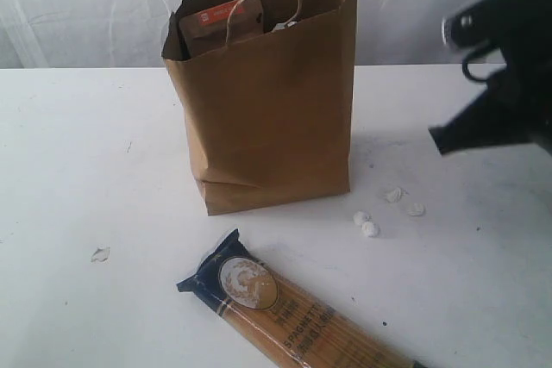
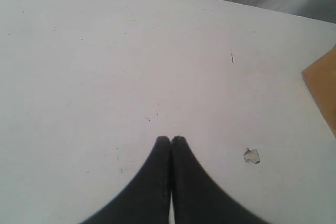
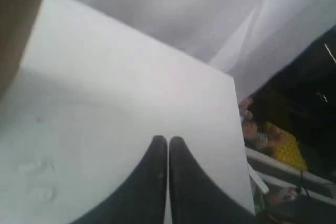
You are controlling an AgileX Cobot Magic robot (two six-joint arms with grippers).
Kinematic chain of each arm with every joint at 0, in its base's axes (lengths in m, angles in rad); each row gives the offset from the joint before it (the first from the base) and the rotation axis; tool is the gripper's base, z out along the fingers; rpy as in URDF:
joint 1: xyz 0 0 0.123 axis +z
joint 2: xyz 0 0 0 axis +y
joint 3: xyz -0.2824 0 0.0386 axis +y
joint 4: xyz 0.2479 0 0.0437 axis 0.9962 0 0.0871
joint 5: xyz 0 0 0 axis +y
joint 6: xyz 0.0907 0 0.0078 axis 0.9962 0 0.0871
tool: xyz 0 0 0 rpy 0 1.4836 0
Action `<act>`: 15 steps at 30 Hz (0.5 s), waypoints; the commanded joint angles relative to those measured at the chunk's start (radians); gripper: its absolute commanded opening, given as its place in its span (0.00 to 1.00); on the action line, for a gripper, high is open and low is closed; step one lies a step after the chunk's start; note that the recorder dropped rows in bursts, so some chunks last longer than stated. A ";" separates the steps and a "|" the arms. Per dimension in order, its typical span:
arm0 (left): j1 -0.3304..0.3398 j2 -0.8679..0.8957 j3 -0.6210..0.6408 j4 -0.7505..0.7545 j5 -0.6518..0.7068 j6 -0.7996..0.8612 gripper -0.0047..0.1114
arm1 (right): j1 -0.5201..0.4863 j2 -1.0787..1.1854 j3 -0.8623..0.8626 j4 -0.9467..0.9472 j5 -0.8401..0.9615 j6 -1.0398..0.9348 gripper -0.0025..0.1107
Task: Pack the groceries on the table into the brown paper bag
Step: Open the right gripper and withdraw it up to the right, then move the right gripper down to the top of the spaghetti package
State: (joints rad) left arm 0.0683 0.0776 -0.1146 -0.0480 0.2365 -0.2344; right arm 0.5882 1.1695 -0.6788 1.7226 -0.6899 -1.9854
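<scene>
The brown paper bag [image 1: 267,101] stands upright in the middle of the table [image 1: 78,152]. The brown pouch with the orange label [image 1: 220,23] pokes out of the bag's top. The long spaghetti packet [image 1: 285,303] lies flat on the table in front of the bag. My right gripper [image 1: 438,140] hangs in the air to the right of the bag, shut and empty [image 3: 168,140]. My left gripper [image 2: 170,140] is shut and empty over bare tabletop, with a corner of the bag [image 2: 323,85] off to one side. The can, bottle, carton and jar are out of sight.
Four small white crumpled scraps [image 1: 371,228] lie right of the bag's base. Another scrap [image 1: 100,254] lies at the front left, and a scrap [image 2: 251,156] shows close to my left fingertips. White curtains hang behind the table. Clutter [image 3: 283,150] lies beyond the table's edge.
</scene>
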 commanded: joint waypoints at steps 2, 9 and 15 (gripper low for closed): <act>0.000 -0.007 0.005 0.001 -0.004 -0.002 0.04 | -0.001 -0.023 0.100 0.022 -0.058 0.057 0.03; 0.000 -0.007 0.005 0.001 -0.004 -0.002 0.04 | -0.001 -0.213 0.197 -0.192 0.135 1.546 0.02; 0.000 -0.007 0.005 0.001 -0.004 -0.002 0.04 | -0.017 -0.230 0.243 -1.452 0.193 2.586 0.02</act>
State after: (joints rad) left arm 0.0683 0.0776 -0.1146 -0.0480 0.2365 -0.2344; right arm 0.5862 0.9454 -0.4198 0.7437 -0.6143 0.2939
